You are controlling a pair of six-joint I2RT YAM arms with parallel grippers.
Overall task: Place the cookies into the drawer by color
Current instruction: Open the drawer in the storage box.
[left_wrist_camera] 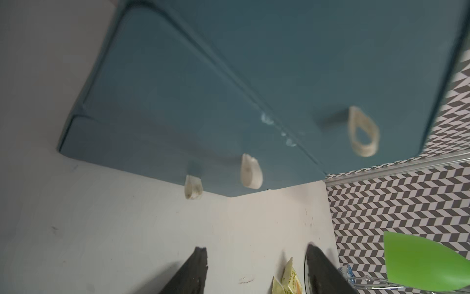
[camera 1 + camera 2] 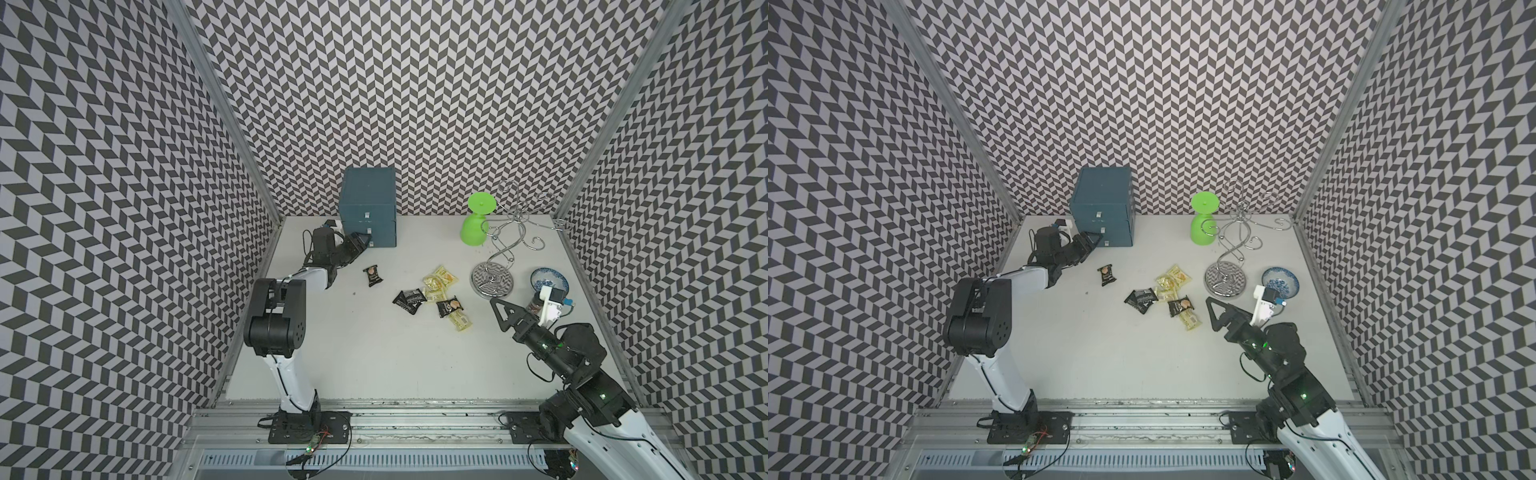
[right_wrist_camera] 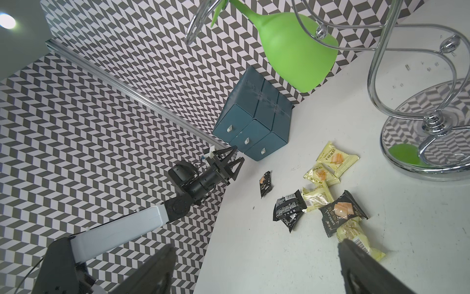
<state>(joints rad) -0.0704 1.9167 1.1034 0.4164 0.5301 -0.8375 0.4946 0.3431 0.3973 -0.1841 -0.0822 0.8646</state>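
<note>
The drawer [image 2: 368, 203] [image 2: 1102, 208] is a dark teal chest at the back of the table, and all three fronts sit flush. My left gripper [image 2: 360, 242] [image 1: 255, 250] is open and empty, just off the lowest front's left corner, short of the pale pull tabs [image 1: 193, 187]. One black cookie packet [image 2: 372, 276] lies alone. More black cookies [image 2: 409, 300] [image 3: 288, 210] and pale yellow cookies [image 2: 440, 277] [image 3: 335, 159] lie heaped mid-table. My right gripper [image 2: 500, 316] [image 3: 255, 245] hovers open beside the heap, near a yellow packet [image 2: 462, 325].
An upturned green goblet [image 2: 475, 224] stands at the back right. In front of it is a chrome wire stand [image 2: 492, 282] with a round mirrored base, and a blue patterned bowl [image 2: 548, 280] is beside that. Patterned walls close in the table on three sides.
</note>
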